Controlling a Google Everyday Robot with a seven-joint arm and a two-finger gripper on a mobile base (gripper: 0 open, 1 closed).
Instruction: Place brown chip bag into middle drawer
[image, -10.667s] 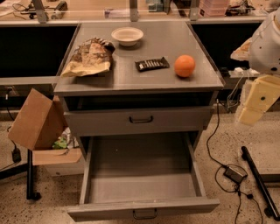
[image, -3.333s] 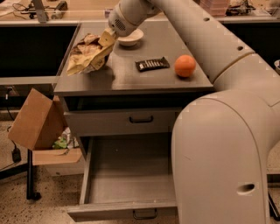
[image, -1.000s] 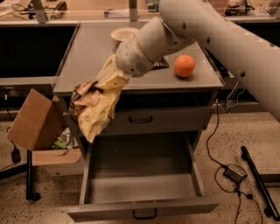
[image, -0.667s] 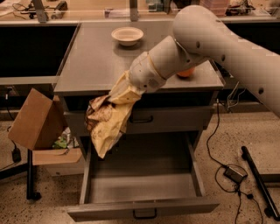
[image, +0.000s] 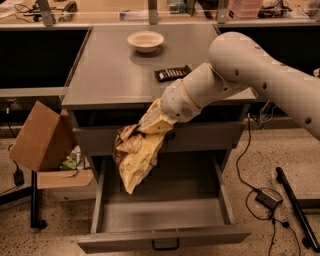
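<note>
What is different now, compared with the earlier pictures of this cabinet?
The gripper took hold of the brown chip bag on the cabinet top and carried it forward and down; it now hangs over the open middle drawer. The bowl, black wrapper and drawer stayed as they were.

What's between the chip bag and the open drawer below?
Only air, in the camera view. The gripper, by the cabinet front, holds the brown chip bag over the middle drawer.
</note>
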